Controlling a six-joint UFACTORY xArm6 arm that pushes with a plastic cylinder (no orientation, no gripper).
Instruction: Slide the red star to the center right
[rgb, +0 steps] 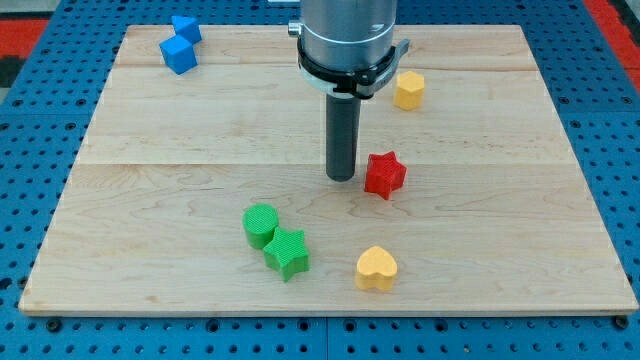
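Observation:
The red star (384, 174) lies on the wooden board (500, 200), a little right of the board's middle. My tip (342, 178) rests on the board just to the left of the red star, with a small gap between them. The rod rises straight up from the tip to the arm's grey body at the view's top.
A yellow hexagon block (408, 90) sits above the star near the top. A yellow heart (377, 269) lies below it. A green cylinder (261, 225) touches a green star (288, 253) at lower middle. Two blue blocks (180, 45) sit at top left.

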